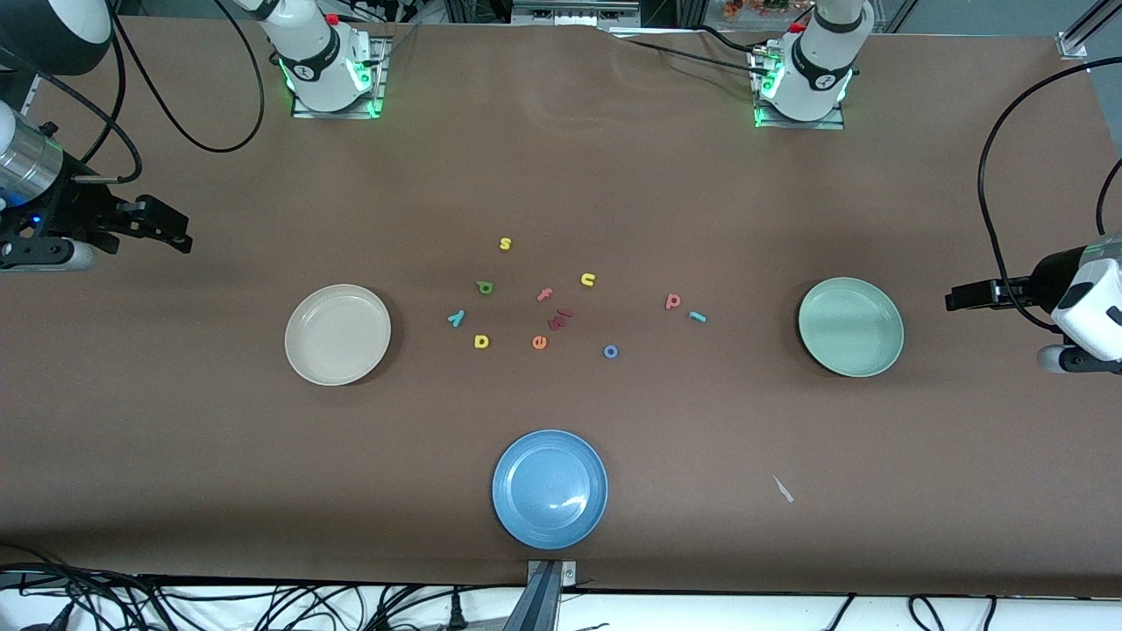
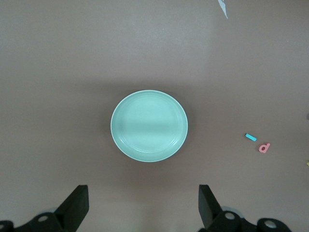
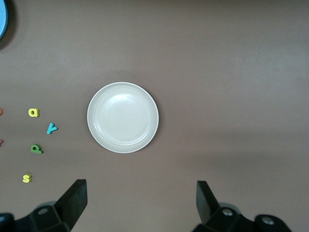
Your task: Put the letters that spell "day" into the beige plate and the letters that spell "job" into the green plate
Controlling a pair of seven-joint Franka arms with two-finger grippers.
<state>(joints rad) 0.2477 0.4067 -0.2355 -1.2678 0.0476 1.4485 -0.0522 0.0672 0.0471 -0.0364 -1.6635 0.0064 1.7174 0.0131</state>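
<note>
Only the front view shows the blue o (image 1: 611, 351); both grippers' fingers released.

A wide table (image 1: 561, 175) fills nearly the whole front view, covered edge to edge by a matte brown sheet that wrinkles faintly near its farthest edge. Lighting is soft and even from above, leaving only dim, blurred shadows on the sheet. Along the nearest edge runs a white strip strewn with tangled black cables (image 1: 175, 605), and 1 metal bracket (image 1: 548, 583) is fixed at its middle. A small white scrap (image 1: 783, 489) lies on the sheet near that edge.
</note>
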